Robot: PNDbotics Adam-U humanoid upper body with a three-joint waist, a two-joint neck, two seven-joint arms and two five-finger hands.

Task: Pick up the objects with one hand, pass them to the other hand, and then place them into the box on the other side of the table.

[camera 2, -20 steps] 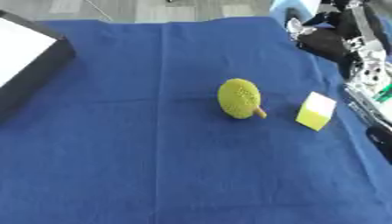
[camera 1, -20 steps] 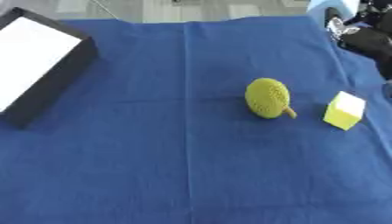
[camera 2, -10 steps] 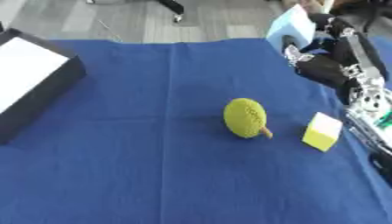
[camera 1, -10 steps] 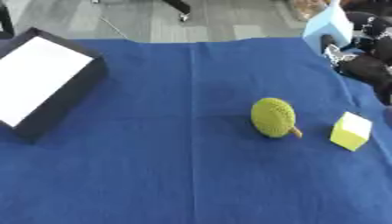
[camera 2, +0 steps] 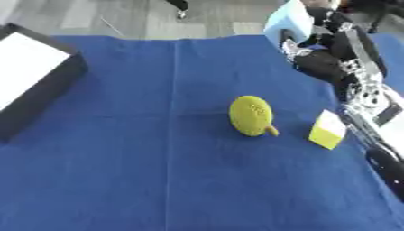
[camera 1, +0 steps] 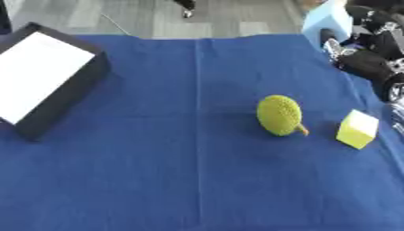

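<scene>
A yellow-green, bumpy, egg-shaped fruit toy (camera 2: 251, 115) with a short brown stem at its near right end lies on the blue-clothed surface (camera 1: 173, 171), right of the middle. A yellow cube (camera 2: 328, 130) with a white top sits near it on the right, not touching. At the far right the right hand (camera 2: 304, 43), black with silver parts, has its fingers curled round a light blue block (camera 2: 286, 21) held above the surface's edge, while the black box (camera 1: 47, 79) with its white inside lies at the far left.
</scene>
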